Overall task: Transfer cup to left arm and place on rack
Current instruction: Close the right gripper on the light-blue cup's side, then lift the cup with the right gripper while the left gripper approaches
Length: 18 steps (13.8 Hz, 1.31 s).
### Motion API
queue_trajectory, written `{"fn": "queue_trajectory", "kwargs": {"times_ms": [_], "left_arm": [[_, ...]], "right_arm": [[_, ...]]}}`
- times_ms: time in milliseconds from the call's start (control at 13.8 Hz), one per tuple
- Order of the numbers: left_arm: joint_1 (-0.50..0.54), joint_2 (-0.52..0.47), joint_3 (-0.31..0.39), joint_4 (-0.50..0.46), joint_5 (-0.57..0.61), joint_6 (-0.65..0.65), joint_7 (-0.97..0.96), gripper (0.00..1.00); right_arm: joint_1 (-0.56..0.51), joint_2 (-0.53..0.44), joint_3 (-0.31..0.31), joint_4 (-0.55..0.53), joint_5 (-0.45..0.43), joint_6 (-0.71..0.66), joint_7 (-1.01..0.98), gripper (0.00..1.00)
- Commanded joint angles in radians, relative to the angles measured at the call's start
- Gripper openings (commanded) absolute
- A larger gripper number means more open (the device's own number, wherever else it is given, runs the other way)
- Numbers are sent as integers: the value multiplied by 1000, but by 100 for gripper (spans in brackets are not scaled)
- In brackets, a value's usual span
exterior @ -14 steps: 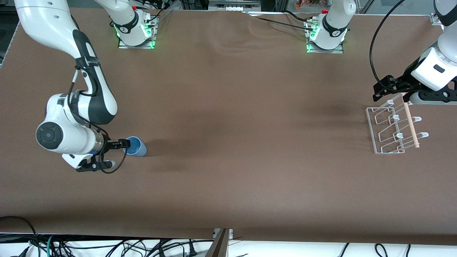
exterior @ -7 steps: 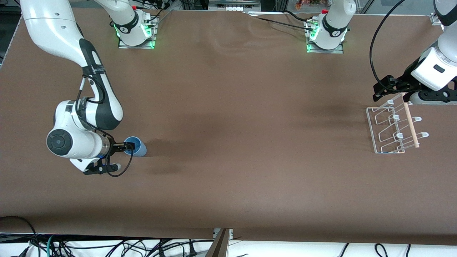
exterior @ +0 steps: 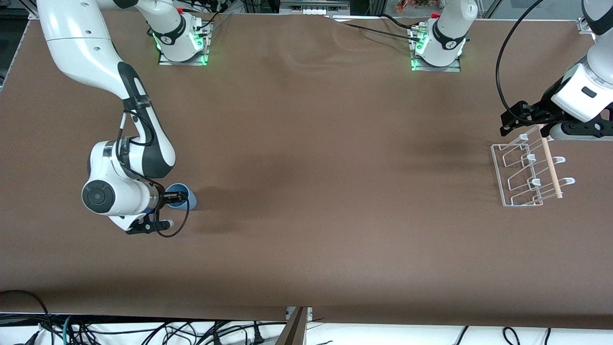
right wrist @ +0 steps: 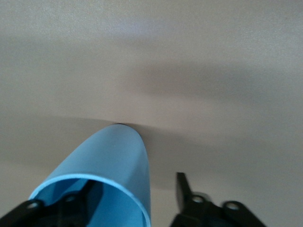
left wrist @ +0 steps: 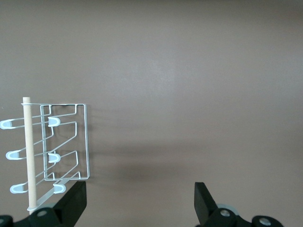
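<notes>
A: Any brands, labels or writing to log?

B: Nothing I can read on the cup (exterior: 186, 197), the rack (exterior: 522, 175) or the arms.

A: Right arm pose?

B: It comes from its base, elbows out toward its own end of the tabletop (exterior: 306, 230), and the wrist points nearly straight down, low over the surface. The right hand (exterior: 178, 196) sits at the cup's rim. In the right wrist view one finger (right wrist: 78, 203) is inside the cup's mouth and the other stands outside the wall, with a gap showing (so the fingers straddle the wall, not clamped on it as far as I can see).

A: Cup location?

B: Upright on the tabletop near the right arm's end, well apart from the rack.

A: Left arm?

B: The left arm (exterior: 582, 93) waits. The left hand (exterior: 519, 117) hovers over the rack's edge nearest the bases, fingers spread wide, holding nothing; the left wrist view shows both fingertips (left wrist: 73, 201) apart with bare tabletop between.

A: Rack?

B: White wire, pale wooden dowel (exterior: 550, 163) across it, standing near the left arm's end.
</notes>
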Motion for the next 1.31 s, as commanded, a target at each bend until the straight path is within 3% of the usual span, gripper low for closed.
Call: {"fn": "queue_trajectory", "kwargs": {"times_ms": [0,291,582,873,1091,1236], "left_arm": [[4,-9,-7,-3,20,1,14,100],[4,-9,-7,-3,22,1,16,100],[3,-9,-7,0,20,-5,18,100],[-14,-3,-16,3,5,-68,14,100],[-26,22,-65,41,3,-109,16,100],[-37,48,-76,66,-59,-114,74,100]], "right_arm": [[3,9,0,25,11,-1,41,0],[11,9,0,25,14,-1,51,0],[58,1,6,59,26,-13,195,0],[71,-27,93,85,259,-13,406,0],[69,-40,185,86,345,-12,506,0],[69,-59,265,91,407,-1,602,0]]}}
